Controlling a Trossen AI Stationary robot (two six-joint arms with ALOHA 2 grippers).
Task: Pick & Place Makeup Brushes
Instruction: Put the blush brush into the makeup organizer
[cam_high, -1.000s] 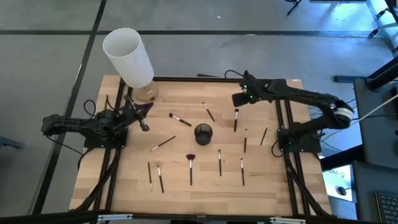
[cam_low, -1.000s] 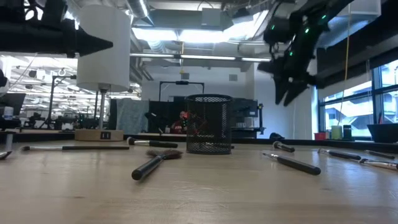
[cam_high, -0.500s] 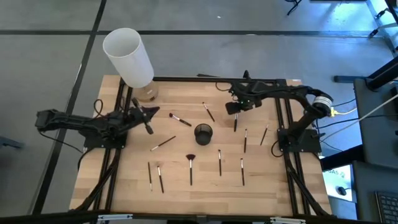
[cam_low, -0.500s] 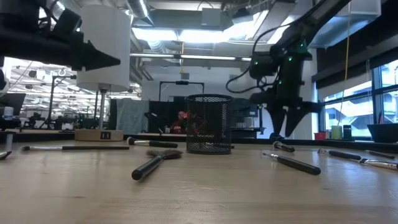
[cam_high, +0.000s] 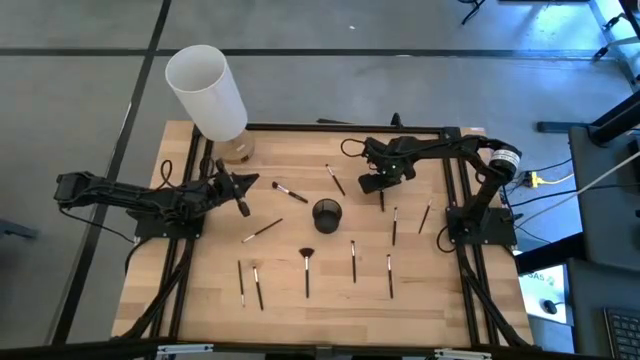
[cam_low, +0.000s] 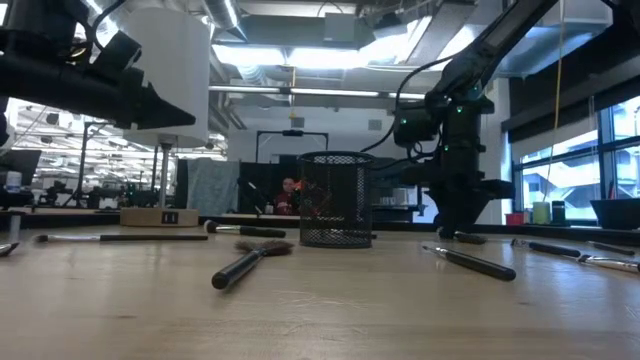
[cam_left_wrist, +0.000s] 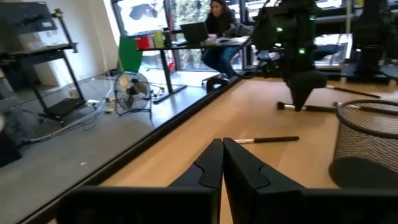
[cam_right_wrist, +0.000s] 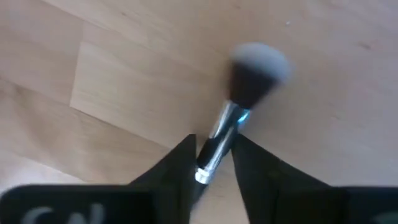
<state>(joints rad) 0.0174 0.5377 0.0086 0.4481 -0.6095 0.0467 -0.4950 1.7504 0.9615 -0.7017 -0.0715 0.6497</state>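
Several thin makeup brushes lie flat on the wooden table around a black mesh cup (cam_high: 326, 212) (cam_low: 337, 200). My right gripper (cam_high: 379, 184) (cam_low: 460, 228) (cam_right_wrist: 214, 163) is down at the table behind the cup, closing on one brush (cam_high: 380, 198) that has a dark tuft with a pale tip (cam_right_wrist: 255, 71). My left gripper (cam_high: 242, 206) (cam_left_wrist: 222, 149) hovers shut above the table's left part, pointing past the far side of the cup and touching nothing. My right gripper is closing on the brush's handle (cam_right_wrist: 210, 155), just behind the shiny ferrule, with its two fingers (cam_right_wrist: 180, 165). The fingers come from above, pointing down, and stand across the handle. The brush lies on the table, with its tuft sticking out past the fingertips.
A white cylinder lamp (cam_high: 205, 90) stands at the far left corner. Loose brushes lie at the far middle (cam_high: 335, 179), left of the cup (cam_high: 291, 192) (cam_high: 262, 230), and in a row near the front (cam_high: 306, 270) (cam_high: 352, 260) (cam_high: 389, 275) (cam_high: 240, 282). Two more lie right (cam_high: 394, 225) (cam_high: 425, 215).
My right gripper has swung from high over the far right toward the table's left and near side, then dropped to the tabletop onto the brush behind the cup. My left gripper has crept a little toward the table's middle.
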